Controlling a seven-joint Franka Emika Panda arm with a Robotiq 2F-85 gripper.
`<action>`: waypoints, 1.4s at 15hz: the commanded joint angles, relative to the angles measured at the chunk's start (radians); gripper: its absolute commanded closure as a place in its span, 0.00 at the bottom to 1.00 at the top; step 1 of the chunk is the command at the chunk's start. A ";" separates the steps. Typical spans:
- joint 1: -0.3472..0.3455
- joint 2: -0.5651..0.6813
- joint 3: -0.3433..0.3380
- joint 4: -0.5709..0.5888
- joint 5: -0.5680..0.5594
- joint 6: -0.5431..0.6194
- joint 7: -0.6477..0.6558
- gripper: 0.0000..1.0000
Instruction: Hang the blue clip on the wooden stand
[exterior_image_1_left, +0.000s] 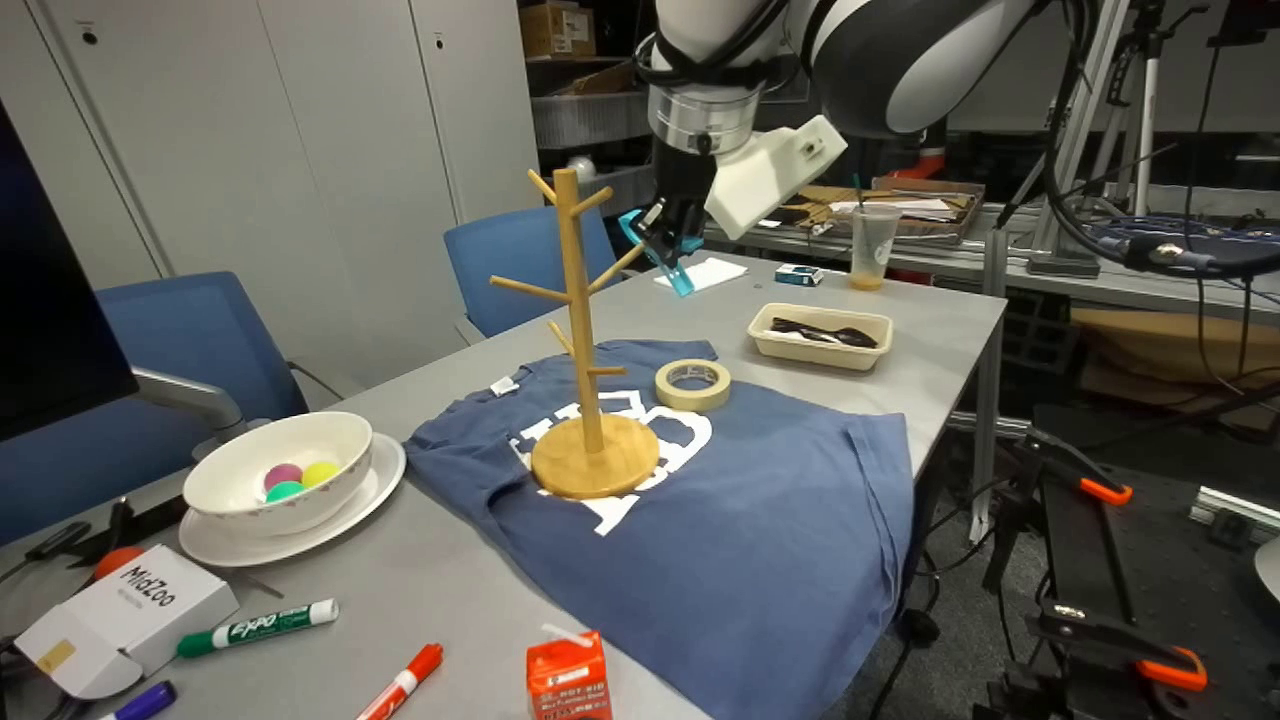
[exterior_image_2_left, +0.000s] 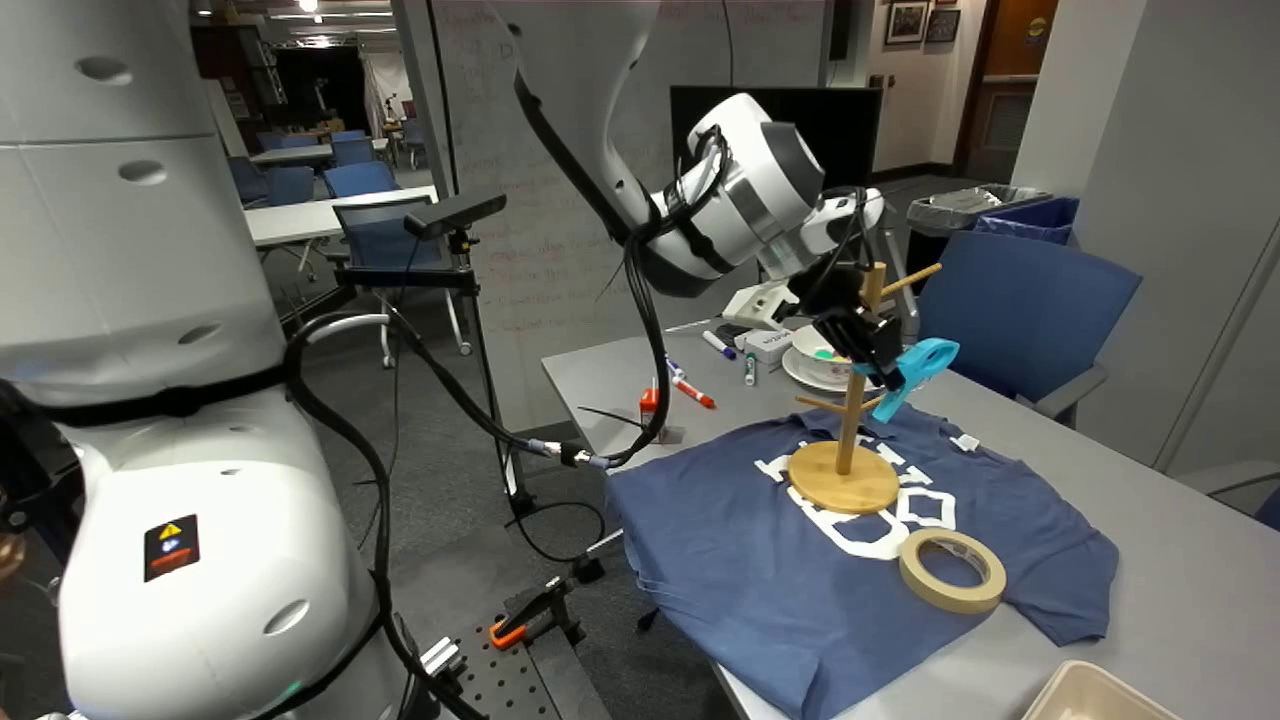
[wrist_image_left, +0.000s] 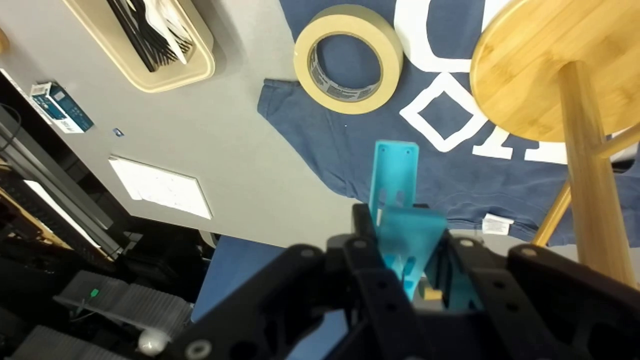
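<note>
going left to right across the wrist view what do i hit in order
Small blue-and-white box, flat white rectangular item, blue clip between the jaws, wooden stand. Left out, since they overlap some of these from left to right: the cutlery tray and the tape roll.

In an exterior view the camera looked slantwise down the tabletop (exterior_image_1_left: 460, 620) from the end with the bowl (exterior_image_1_left: 228, 470), the wooden stand (exterior_image_1_left: 582, 330) at middle range. In an exterior view, with the robot's white body (exterior_image_2_left: 230, 500) close at left, the camera faced toward that bowl from the end with the tan container (exterior_image_2_left: 1090, 695). The wrist view, nearest, pointed steeply down past the pincer (wrist_image_left: 402, 232) and over the tape roll (wrist_image_left: 345, 22). All three shared the wooden stand and tape roll.
</note>
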 joint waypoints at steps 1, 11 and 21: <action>0.006 -0.010 0.003 -0.004 0.017 0.006 -0.004 0.94; 0.015 -0.014 0.013 -0.025 0.057 0.012 -0.014 0.94; 0.019 -0.025 0.014 -0.030 0.063 0.005 -0.014 0.94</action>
